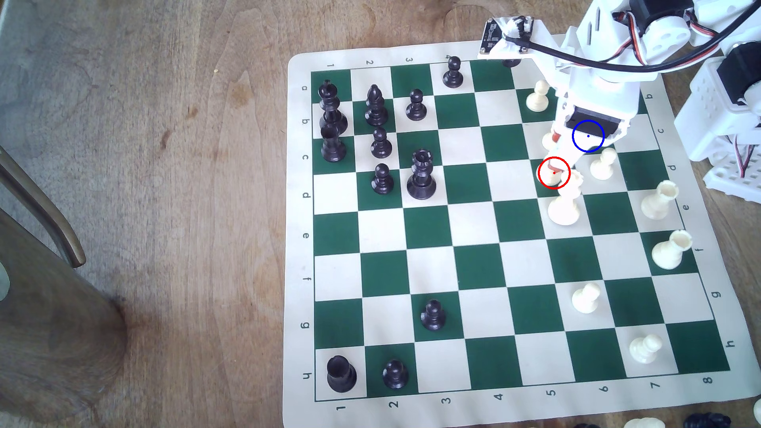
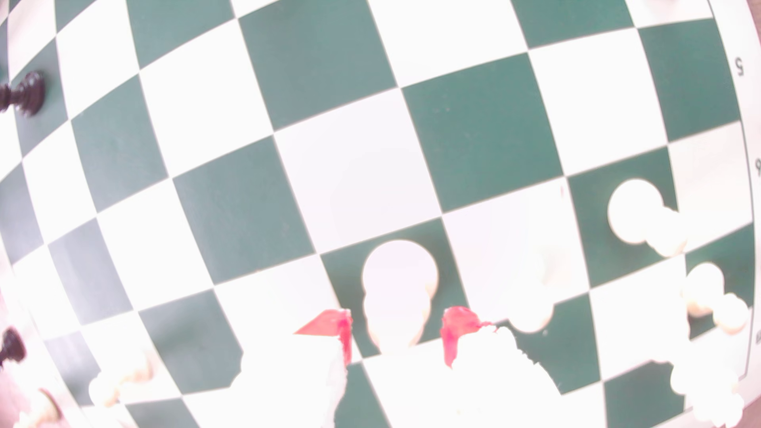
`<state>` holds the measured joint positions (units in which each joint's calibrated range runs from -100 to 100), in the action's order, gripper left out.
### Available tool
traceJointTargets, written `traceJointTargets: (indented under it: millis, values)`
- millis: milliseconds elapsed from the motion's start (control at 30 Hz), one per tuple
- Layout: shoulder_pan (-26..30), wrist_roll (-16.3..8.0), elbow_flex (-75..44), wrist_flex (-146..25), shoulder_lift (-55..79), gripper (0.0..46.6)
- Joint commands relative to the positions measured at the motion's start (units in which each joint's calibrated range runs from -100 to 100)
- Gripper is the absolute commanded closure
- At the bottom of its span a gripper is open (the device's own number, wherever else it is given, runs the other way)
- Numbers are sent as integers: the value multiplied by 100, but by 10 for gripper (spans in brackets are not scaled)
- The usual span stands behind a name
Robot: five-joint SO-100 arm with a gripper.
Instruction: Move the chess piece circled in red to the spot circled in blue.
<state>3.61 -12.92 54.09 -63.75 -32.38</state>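
The chess piece (image 2: 397, 288), a small cream pawn, stands upright on a dark green square between my two red-tipped fingers (image 2: 344, 329). A thin strip of green shows on each side of it, so neither tip touches it. My gripper (image 2: 397, 329) is open around the pawn. In the exterior view the gripper (image 1: 554, 158) reaches down into the red ring, where the chess piece (image 1: 551, 177) is partly covered by a red tip. The blue ring (image 1: 588, 136) is drawn over my wrist body, which hides the spot beneath.
A tall crowned cream piece (image 1: 564, 201) stands right beside the pawn, toward the exterior view's bottom. Another cream pawn (image 1: 603, 164) is close on the exterior view's right, and one more (image 1: 537, 96) stands further up. Several black pieces (image 1: 421, 175) crowd the board's left side.
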Motion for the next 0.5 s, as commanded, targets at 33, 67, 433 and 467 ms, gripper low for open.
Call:
traceJointTargets:
  millis: [33,67,433,467]
  values:
    - [41,-49,-368,-112,-217,335]
    - [41,-54,-386,-120,-234,330]
    - [18,-83,-676,-382,-420,311]
    - [2,-83,-722,-407,-420,314]
